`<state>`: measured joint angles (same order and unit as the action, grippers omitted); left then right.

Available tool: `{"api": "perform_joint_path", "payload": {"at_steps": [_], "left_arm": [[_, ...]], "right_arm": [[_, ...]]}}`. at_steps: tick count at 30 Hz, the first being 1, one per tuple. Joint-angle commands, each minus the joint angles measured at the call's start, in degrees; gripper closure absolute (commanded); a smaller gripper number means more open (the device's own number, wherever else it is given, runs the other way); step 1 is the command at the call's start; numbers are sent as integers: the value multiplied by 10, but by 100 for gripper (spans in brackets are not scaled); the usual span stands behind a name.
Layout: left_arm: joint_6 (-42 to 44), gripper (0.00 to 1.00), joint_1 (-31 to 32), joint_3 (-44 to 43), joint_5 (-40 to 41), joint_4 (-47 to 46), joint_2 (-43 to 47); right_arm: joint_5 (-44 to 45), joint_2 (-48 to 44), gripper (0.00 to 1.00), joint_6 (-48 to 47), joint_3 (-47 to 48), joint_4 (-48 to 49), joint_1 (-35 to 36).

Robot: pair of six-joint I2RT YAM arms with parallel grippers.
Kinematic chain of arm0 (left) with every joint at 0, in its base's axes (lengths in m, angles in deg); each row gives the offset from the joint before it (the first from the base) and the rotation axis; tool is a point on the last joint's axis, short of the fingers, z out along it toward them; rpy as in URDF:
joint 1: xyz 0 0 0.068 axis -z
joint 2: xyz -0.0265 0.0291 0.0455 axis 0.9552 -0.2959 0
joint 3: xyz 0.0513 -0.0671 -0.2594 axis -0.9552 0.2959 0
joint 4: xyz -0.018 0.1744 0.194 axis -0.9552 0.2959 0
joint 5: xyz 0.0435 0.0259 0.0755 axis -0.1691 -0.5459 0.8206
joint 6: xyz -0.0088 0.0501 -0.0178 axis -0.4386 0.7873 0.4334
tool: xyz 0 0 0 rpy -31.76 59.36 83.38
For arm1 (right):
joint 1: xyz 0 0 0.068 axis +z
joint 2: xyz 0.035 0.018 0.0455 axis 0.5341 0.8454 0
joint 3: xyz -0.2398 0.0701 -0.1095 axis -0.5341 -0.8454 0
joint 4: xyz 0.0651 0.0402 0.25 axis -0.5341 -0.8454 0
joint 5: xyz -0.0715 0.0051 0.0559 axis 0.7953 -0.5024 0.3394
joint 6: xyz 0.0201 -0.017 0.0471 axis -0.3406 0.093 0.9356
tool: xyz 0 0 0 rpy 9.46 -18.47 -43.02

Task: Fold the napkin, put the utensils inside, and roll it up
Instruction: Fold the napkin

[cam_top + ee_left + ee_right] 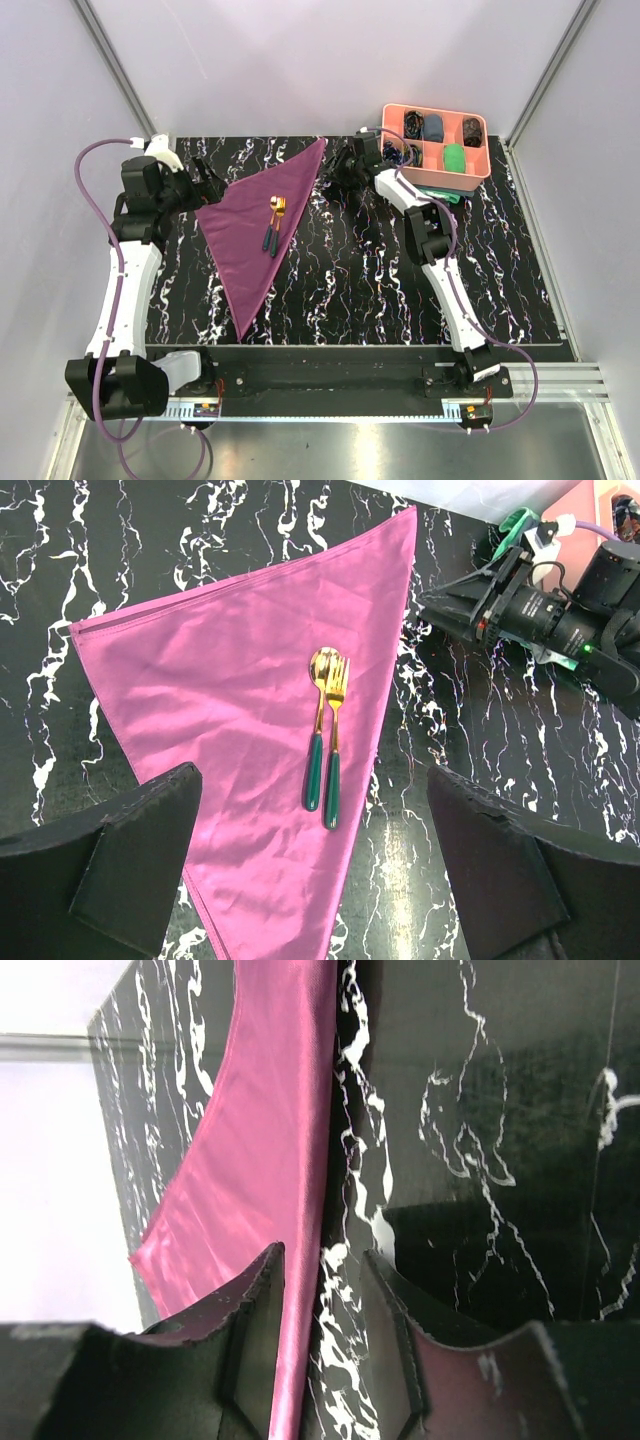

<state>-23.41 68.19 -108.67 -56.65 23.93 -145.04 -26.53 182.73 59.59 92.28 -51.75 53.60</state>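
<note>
Nearest me on the black, white-veined marble-pattern table top (pixel 380 290) is the near tip of the plum-purple soft cloth napkin (pixel 250 230). It is one piece, folded into a long triangle and lying flat on the left half of the table. My left wrist view cuts that near tip off at the bottom, and one dark finger (pixel 130 860) covers part of the cloth's edge. About mid-length on the napkin, close to its right-hand edge, I count two utensils lying side by side: one slim spoon (pixel 318 730) with a shiny gold head and dark teal handle, and one matching gold-headed fork (pixel 335 745), both heads pointing away from me. Further out, the left gripper (pixel 208 180) hovers just beyond the napkin's left corner, jaws spread wide with nothing between them. A little beyond, the right gripper (pixel 322 1260) sits low at the napkin's far tip, jaws parted about halfway. The cloth's edge runs through the gap, and I cannot tell whether either finger touches it. Farthest, at the right rear, stands one salmon-pink plastic compartment tray (pixel 440 178) holding small cloth rolls, one bright green roll (pixel 455 158) among darker ones. The right arm (pixel 430 240) hides part of the tray, so I can't count the rolls.
</note>
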Motion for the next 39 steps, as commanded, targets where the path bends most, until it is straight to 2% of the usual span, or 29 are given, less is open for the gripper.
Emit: {"api": "perform_joint_path", "payload": {"at_steps": [1,9,39], "left_arm": [[9,2,-1,-8,7,-17,14],[7,2,-2,-8,1,-17,13],[-5,2,-2,-5,-28,-27,28]], "right_arm": [[18,45,56,22,37,-40,-1],[14,88,57,50,102,-51,-1],[27,109,65,67,136,-92,20]]}}
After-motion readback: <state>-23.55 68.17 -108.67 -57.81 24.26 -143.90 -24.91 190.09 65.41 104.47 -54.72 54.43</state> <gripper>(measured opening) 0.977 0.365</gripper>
